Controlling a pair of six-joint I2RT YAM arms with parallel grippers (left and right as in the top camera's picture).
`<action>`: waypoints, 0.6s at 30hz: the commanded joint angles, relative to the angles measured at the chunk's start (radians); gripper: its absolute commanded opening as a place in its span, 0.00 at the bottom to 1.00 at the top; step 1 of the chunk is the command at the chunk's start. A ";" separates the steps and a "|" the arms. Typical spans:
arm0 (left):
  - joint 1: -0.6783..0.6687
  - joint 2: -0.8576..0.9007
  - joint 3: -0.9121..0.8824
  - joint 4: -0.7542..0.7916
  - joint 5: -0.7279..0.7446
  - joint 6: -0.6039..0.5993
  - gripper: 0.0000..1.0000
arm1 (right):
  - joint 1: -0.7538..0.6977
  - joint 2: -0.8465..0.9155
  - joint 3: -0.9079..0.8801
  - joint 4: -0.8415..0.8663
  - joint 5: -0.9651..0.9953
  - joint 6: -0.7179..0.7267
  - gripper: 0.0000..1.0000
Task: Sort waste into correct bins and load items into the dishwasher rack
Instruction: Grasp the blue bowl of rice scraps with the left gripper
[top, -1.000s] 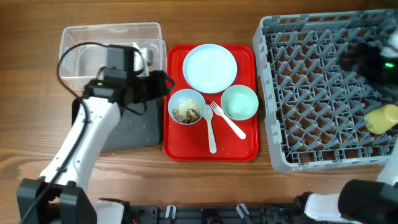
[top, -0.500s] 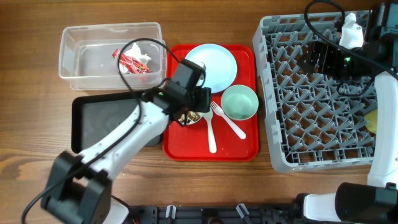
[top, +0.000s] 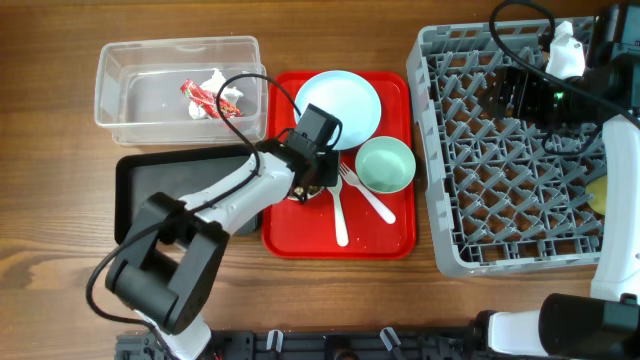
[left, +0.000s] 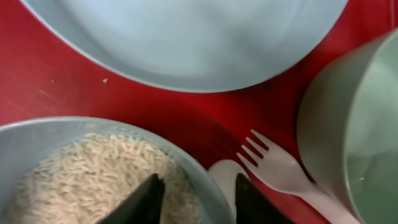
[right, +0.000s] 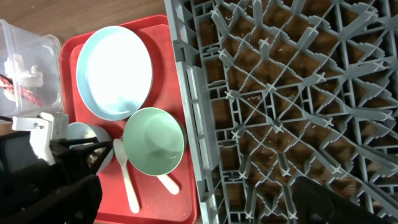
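My left gripper (top: 318, 172) (left: 199, 202) is open and straddles the rim of the pale blue bowl (top: 298, 185) (left: 205, 177), one finger in the rice-like scraps (left: 81, 174), one outside. The pale blue plate (top: 338, 108), mint green bowl (top: 385, 165), white fork (top: 365, 195) and spoon (top: 339, 215) lie on the red tray (top: 400, 235). The red wrapper (top: 200, 96) and white tissue (top: 226, 92) lie in the clear tub (top: 130, 80). My right gripper (top: 512, 95) (right: 205, 208) is open and empty above the dishwasher rack (top: 500, 190). A yellow cup (top: 598, 194) sits in the rack.
The shallow black tray (top: 160, 190) lies below the clear tub, left of the red tray, with my left arm across its corner. The rack's left wall (right: 186, 112) runs close beside the red tray. Bare wooden table shows in front.
My left gripper left the clear tub and came down over the pale blue bowl's rim. The wrapper and tissue now lie in the tub. The right arm moved left above the rack.
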 joint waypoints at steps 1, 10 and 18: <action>-0.005 0.016 -0.002 0.002 -0.013 0.008 0.26 | 0.003 0.004 -0.002 -0.001 0.009 -0.017 1.00; -0.005 0.016 -0.002 -0.040 -0.013 0.008 0.13 | 0.003 0.004 -0.002 -0.005 0.009 -0.017 1.00; -0.005 -0.034 -0.002 -0.092 -0.014 0.008 0.04 | 0.003 0.004 -0.002 -0.013 0.009 -0.017 1.00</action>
